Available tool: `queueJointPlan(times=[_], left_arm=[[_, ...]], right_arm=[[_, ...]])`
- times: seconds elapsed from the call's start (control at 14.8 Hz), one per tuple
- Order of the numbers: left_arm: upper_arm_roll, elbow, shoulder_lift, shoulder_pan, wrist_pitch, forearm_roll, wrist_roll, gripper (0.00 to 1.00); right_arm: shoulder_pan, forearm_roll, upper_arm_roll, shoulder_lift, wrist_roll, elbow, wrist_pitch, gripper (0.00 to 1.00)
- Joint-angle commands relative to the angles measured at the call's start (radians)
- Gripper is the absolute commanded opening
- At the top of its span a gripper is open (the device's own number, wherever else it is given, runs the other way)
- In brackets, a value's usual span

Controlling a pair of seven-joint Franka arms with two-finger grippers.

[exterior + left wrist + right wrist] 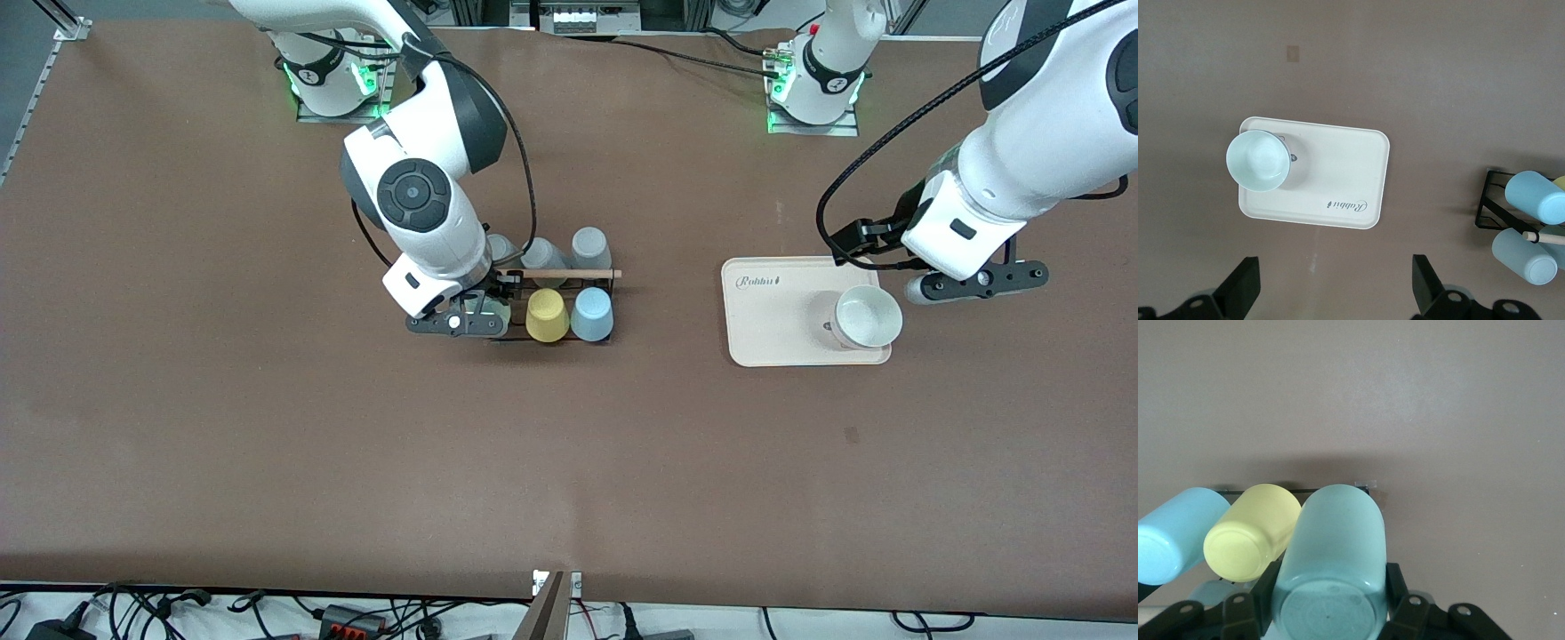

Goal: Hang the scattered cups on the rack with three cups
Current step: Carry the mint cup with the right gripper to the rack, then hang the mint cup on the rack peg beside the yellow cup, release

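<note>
I see my right gripper (1331, 617) clenched on the mint-green cup (1331, 567) at the rack (551, 307), beside the yellow cup (546, 315) and light blue cup (592, 314). My left gripper (1335, 293) waits released above the cream tray (1338, 180).

The high front camera looks down across the whole surface (267, 444) toward both robot bases. The left wrist camera hangs over the tray (1338, 173); the right wrist camera sits close against the rack (551, 307), which all three views share.

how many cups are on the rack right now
6. On the rack: three grey cups along the row farther from the front camera, one partly hidden by the right arm; nearer, the yellow cup, light blue cup, and the mint-green cup gripped by the right hand.
</note>
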Motion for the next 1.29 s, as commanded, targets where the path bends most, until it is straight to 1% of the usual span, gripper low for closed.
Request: queueJointPlan(times=[0.0,0.34,0.68,0.95,1.22], left_arm=[[-0.006,-0.042,-0.038,0.013,0.014,-0.018,0.03,1.0],[-0.003,-0.04,-0.038,0.015,0.008,-0.018,0.073,1.0],[-0.003,-0.04,-0.038,0.015,0.008,-0.018,0.073,1.0],[-0.003,-0.042,-0.038,0.015,0.006,-0.018,0.073,1.0],[-0.003,-0.04,-0.038,0.015,0.006,-0.018,0.073,1.0]], right_arm=[[0.006,0.008,-0.01,0.022,0.01,0.036,-0.007,0.23],[0.026,0.011,-0.008,0.046,0.046,0.036,-0.001,0.23],[0.026,0.011,-0.008,0.08,0.048,0.036,0.011,0.23],[0.028,0.015,-0.007,0.103,0.048,0.036,0.057,0.23],[0.028,0.037,-0.008,0.117,0.051,0.035,0.064,0.23]])
